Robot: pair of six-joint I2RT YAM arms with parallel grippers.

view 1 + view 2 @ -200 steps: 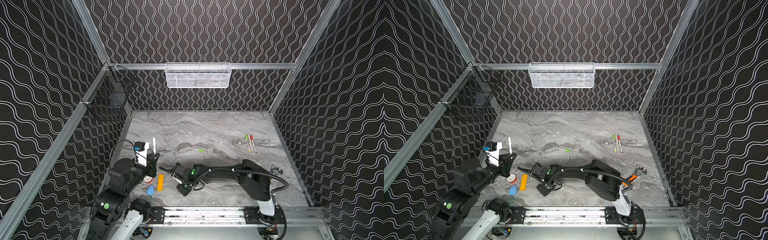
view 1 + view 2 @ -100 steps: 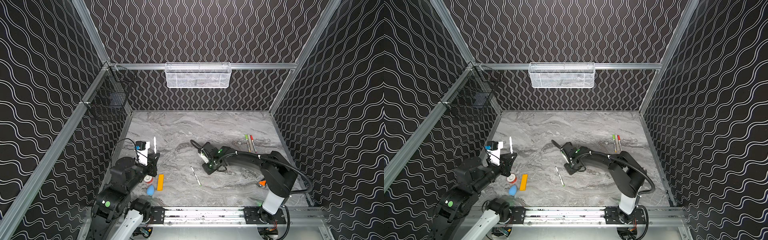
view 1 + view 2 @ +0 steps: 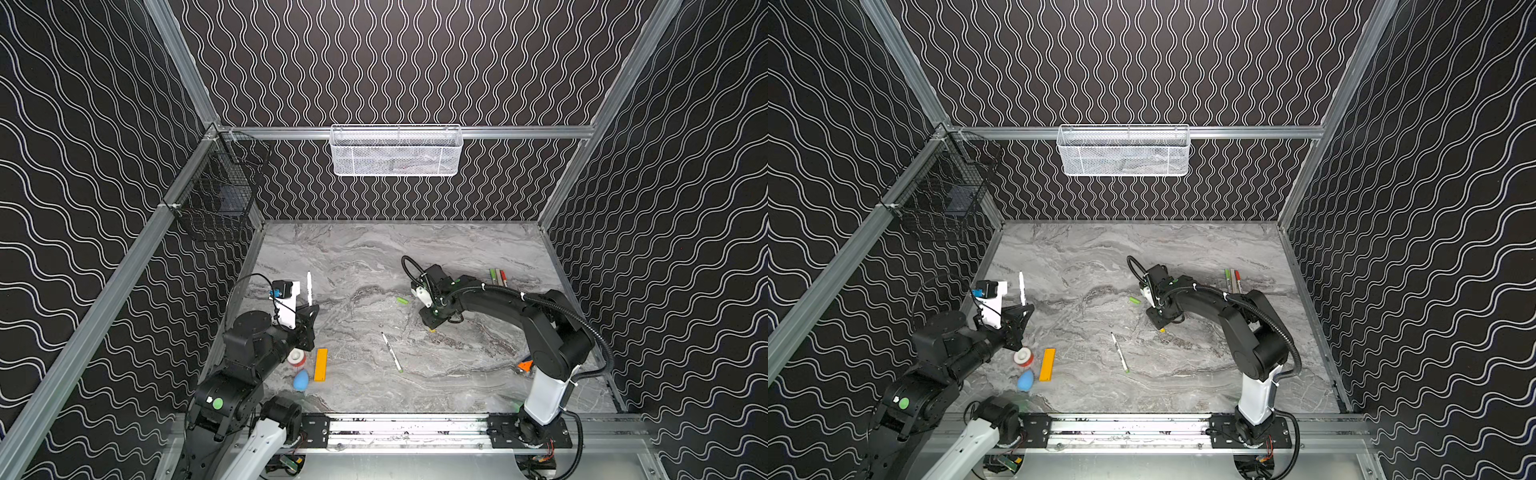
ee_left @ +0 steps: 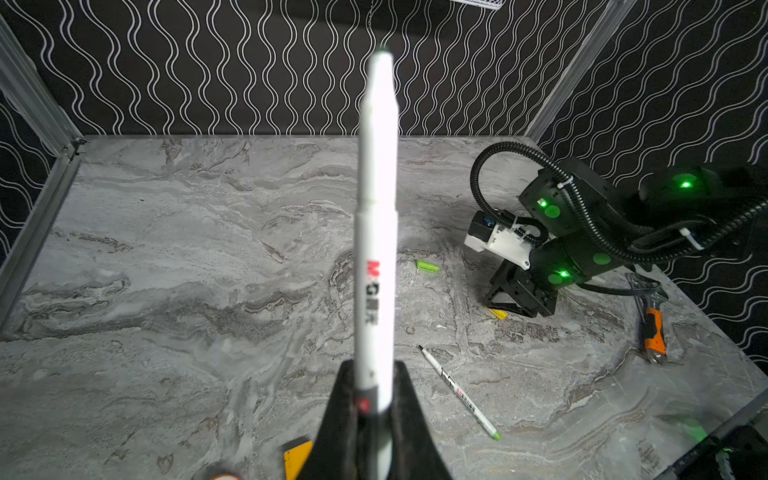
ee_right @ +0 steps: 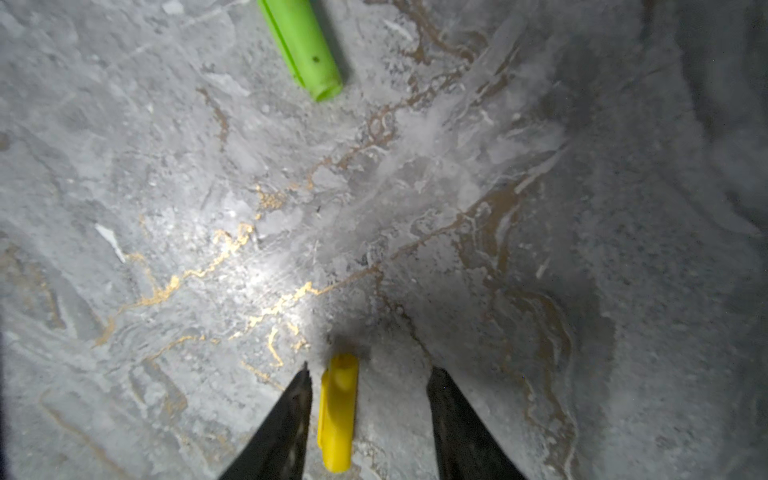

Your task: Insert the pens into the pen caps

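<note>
My left gripper (image 3: 309, 309) (image 3: 1020, 309) (image 4: 370, 374) is shut on a white pen (image 3: 308, 286) (image 3: 1022, 286) (image 4: 376, 232), held upright at the left. My right gripper (image 3: 432, 324) (image 3: 1160, 324) (image 5: 370, 370) is low over the table and open. A yellow pen cap (image 5: 337, 411) (image 3: 432, 331) lies between its fingers, close to one of them. A green pen cap (image 3: 402, 300) (image 3: 1134, 300) (image 5: 305, 45) lies just beyond. A loose pen (image 3: 392, 351) (image 3: 1119, 352) (image 4: 459, 392) lies mid-table. Three capped pens (image 3: 498, 276) (image 3: 1232, 279) lie at the back right.
Below the left gripper lie an orange-yellow bar (image 3: 321, 364), a blue blob (image 3: 301, 379) and a red-and-white roll (image 3: 296, 357). An orange-handled tool (image 4: 653, 328) lies by the right arm's base. A white mesh basket (image 3: 395, 151) and a black wire basket (image 3: 220, 199) hang on the walls.
The right arm has swung from the front left towards the right. A pen now lies loose mid-table. The right jaws have opened around the yellow cap. The left arm has stayed put.
</note>
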